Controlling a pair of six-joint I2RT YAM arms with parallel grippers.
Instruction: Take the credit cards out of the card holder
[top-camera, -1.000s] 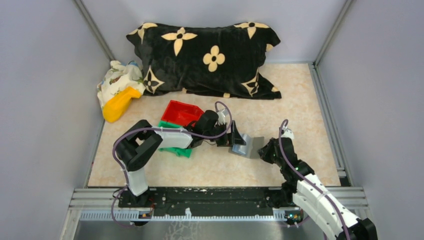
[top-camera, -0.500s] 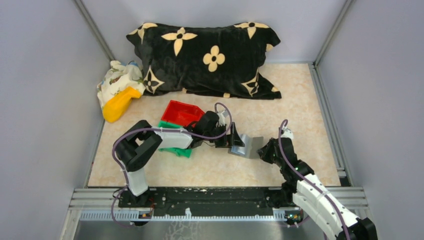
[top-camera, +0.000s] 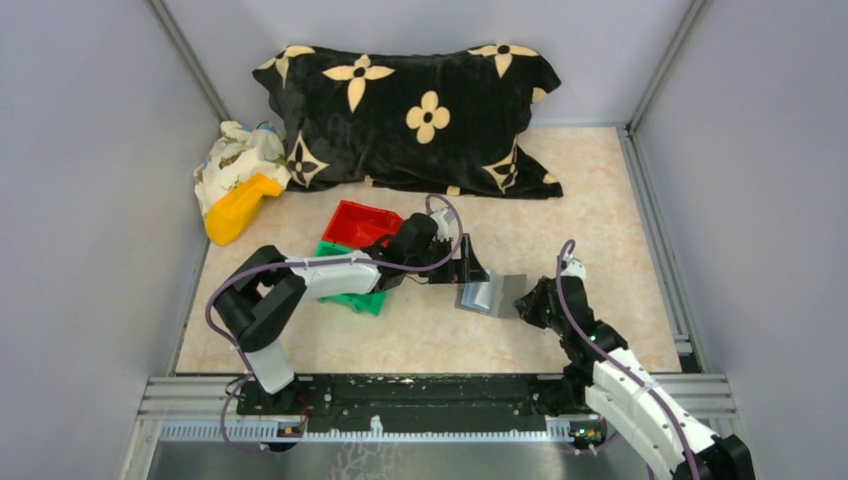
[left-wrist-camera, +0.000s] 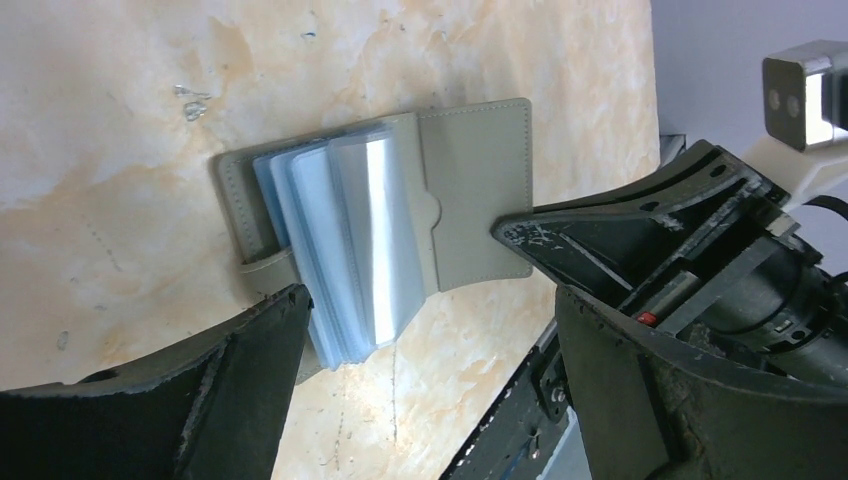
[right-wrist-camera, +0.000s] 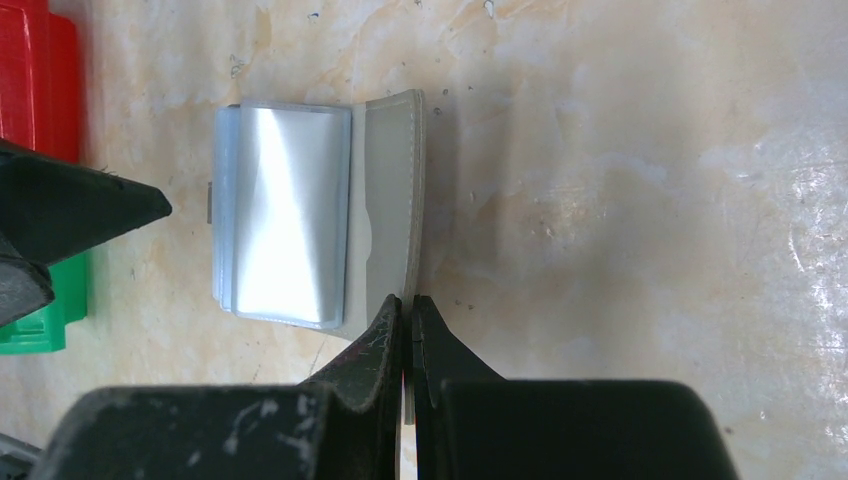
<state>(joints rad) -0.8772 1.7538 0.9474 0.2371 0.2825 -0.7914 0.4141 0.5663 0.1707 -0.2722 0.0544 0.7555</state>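
No readable text, labels or numbers anywhere.

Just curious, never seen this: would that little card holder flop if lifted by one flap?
Probably floppy: the card holder folds at a hinge, and the right gripper pinches only one flap, so the rest would likely dangle. Its clear sleeves fan loosely and look glossy, so possibly slippery.

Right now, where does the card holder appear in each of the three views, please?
Top external: the card holder lies mid-table, just in front of the arm bases.
Left wrist: the card holder is at centre, open, with its clear sleeves fanned.
Right wrist: the card holder is up and left of centre.
Shared landmark: the right gripper, shut on the flap's edge.
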